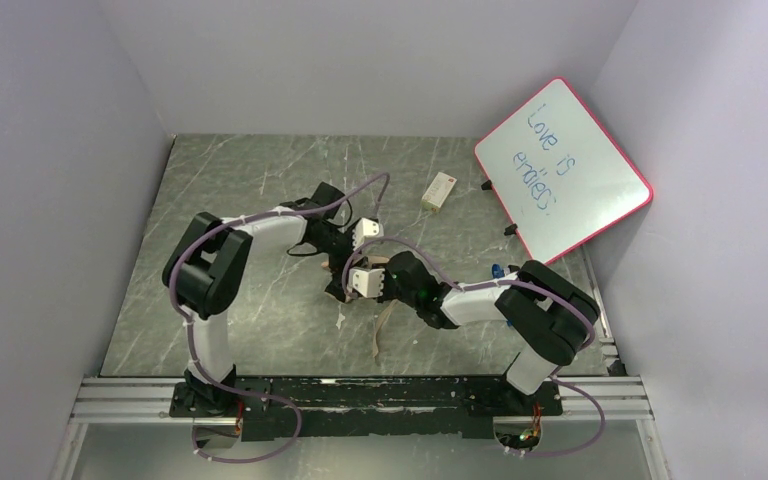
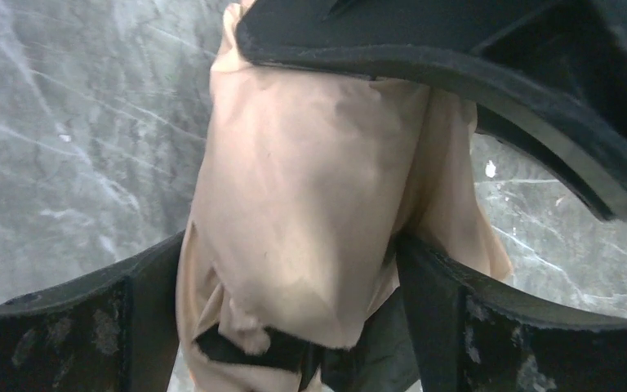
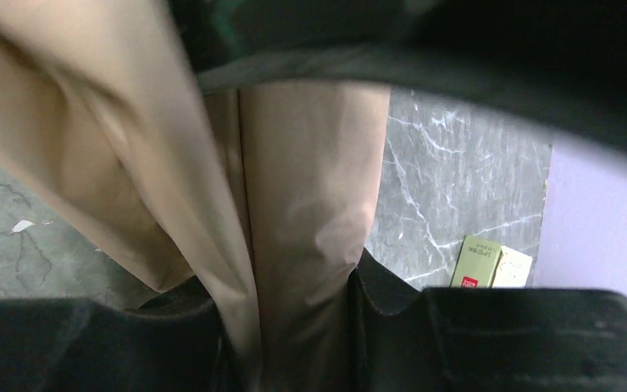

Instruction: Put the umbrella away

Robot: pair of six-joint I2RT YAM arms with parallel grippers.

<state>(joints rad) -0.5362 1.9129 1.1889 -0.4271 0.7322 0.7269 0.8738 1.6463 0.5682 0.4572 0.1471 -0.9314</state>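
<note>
1. Now, your left hand (image 1: 338,248) reaches in from the left to the middle of the table (image 1: 250,190); its fingers (image 2: 457,73) stand wide, one above and one below the umbrella (image 2: 294,204), and the tan fabric fills the space between them.
2. Your right hand (image 1: 348,290) comes in from the right and sits just nearer the table's front edge than the left one; it is narrow, and a fold of the umbrella's tan fabric is pinched between its fingers (image 3: 498,335).
3. You will find the umbrella in the middle of the table, between the two hands; from above they hide nearly all of it, and only a bit of tan shows at the right hand.
4. Seen from your left wrist, the umbrella is a loose, creased bundle, tan on the outside; a strip of black shows at its lower edge; you cannot tell from any view whether the bundle rests on the table or hangs just above it.
5. Its tan strap (image 1: 380,335) trails out from under the right hand toward the front edge and lies on the marble-patterned top.
6. At the back right, a pink-framed whiteboard (image 1: 563,170) leans against the wall, with blue handwriting on it; a small pale box (image 1: 440,190) lies on the table just left of it, well apart from the umbrella; a small blue thing (image 1: 500,270) sits beside your right arm's elbow.
</note>
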